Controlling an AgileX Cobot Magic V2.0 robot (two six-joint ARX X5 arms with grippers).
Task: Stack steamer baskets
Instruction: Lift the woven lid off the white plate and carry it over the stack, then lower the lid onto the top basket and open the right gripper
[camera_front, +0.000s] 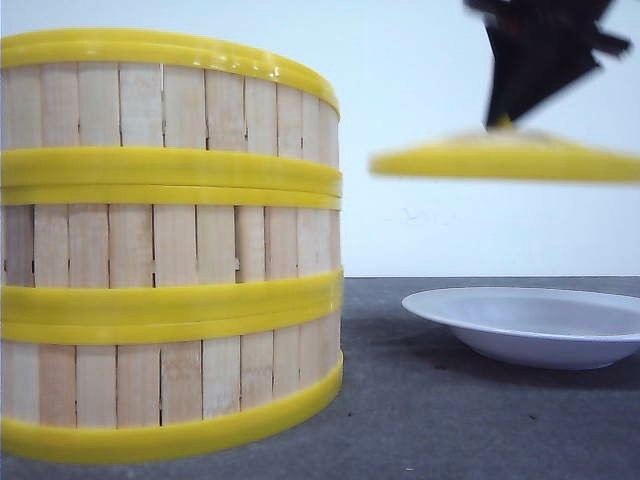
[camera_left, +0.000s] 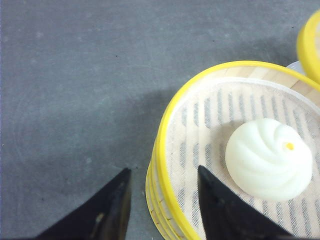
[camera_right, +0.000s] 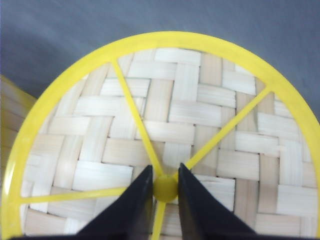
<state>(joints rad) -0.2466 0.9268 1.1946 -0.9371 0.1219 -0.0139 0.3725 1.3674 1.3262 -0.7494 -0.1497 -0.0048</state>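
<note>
Three steamer baskets (camera_front: 165, 245) stand stacked in one tower at the left of the front view, slatted walls and yellow rims aligned. The top basket (camera_left: 175, 125) holds a white bun (camera_left: 268, 159) on a cloth liner. My left gripper (camera_left: 161, 187) is open above that basket's rim, one finger outside the wall and one over the liner. My right gripper (camera_right: 165, 186) is shut on the yellow knob of the woven lid (camera_right: 165, 130). That lid (camera_front: 505, 158) hangs in the air to the right of the tower, about level with the upper basket.
A white shallow dish (camera_front: 530, 325) sits on the grey tabletop (camera_front: 420, 420) at the right, under the raised lid. Part of the lid's yellow rim (camera_left: 306, 45) shows in the left wrist view beyond the top basket.
</note>
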